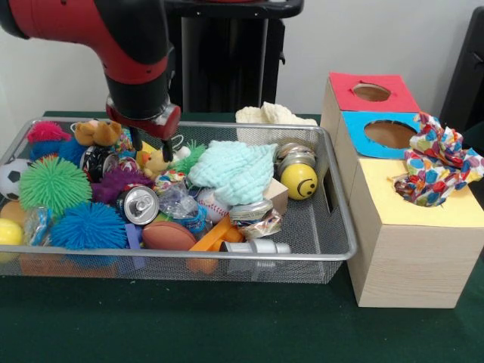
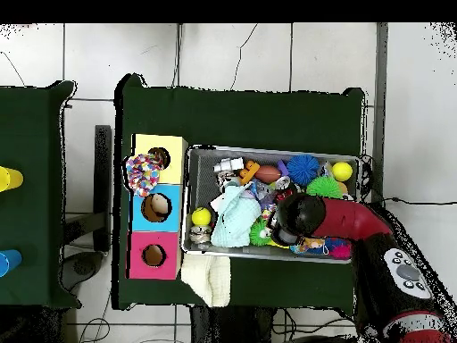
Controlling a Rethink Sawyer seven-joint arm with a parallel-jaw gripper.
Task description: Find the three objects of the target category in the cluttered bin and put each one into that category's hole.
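One of three apparently dealt with: confetti-patterned cloth scrap bunched over the hole of the yellow-topped box, nearest of the row, much of it standing proud of the opening. Worth pressing down later if it will not drop.

Nearest in the bin: blue spiky ball, brown football, drinks can. Further in: mint-green waffle cloth, yellow smiley ball, green spiky ball. None of these to be taken.

Far side, left of the middle: gripper low among the clutter, just beside a plush toy and above a purple fuzzy thing. Open: fingers apart below the wrist housing. Nothing plainly held.

Two soft multicoloured pieces left to find, by this reckoning, neither made out for certain. Best to nudge hard balls aside gently, descend straight onto fabric, pinch a good fold, lift slowly clear of the mesh rim.

Beyond the bin: cream waffle cloth, to be ignored.
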